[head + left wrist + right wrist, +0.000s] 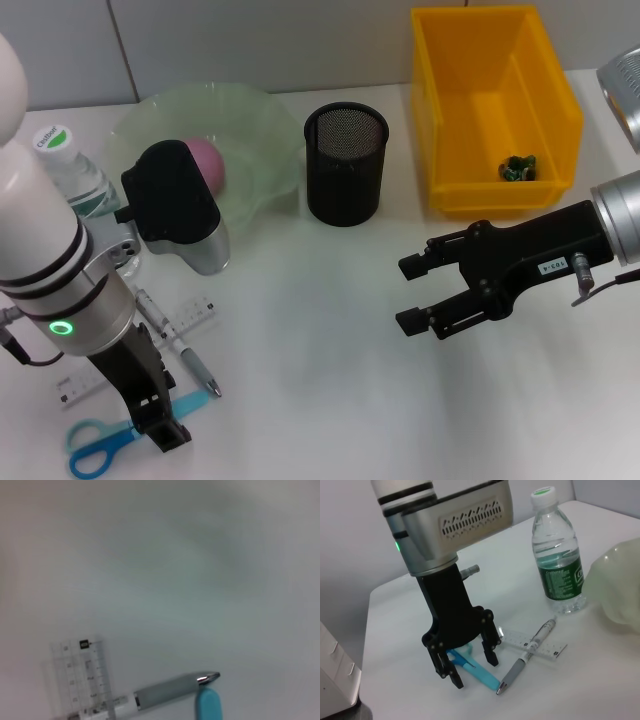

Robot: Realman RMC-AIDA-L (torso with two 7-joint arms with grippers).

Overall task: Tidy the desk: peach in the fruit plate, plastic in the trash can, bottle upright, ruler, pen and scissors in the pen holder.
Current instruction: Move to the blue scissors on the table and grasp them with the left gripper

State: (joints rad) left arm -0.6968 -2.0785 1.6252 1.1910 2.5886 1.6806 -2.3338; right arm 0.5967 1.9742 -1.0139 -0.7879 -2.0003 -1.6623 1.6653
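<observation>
The left gripper [467,666] is lowered over the scissors [115,439] at the near left corner of the desk [320,400]. Its fingers [491,652] are spread, one on each side of the light blue blade cover, with the tips down near the desk top; whether the scissors are touched cannot be told. The blue loop handles are seen at the near left edge.

The pen [180,345] is laid just to the right of the left gripper, its tip pointed toward the near side. It is crossed over the ruler [190,318], which is lain flat beneath it.

The bottle [556,555] is stood upright at the far left, behind the left arm. The fruit plate [270,140] is set to its right, and the peach [208,160] is seen inside it, partly hidden by the left arm's black housing.

The pen holder [345,165] is placed right of the fruit plate, upright. The trash can [540,60] is set at the far right, and a small dark green crumpled piece [518,167] is seen on its floor.

The right gripper [418,293] is held above the desk on the right, in front of the trash can, with its fingers parted and nothing held between them.
</observation>
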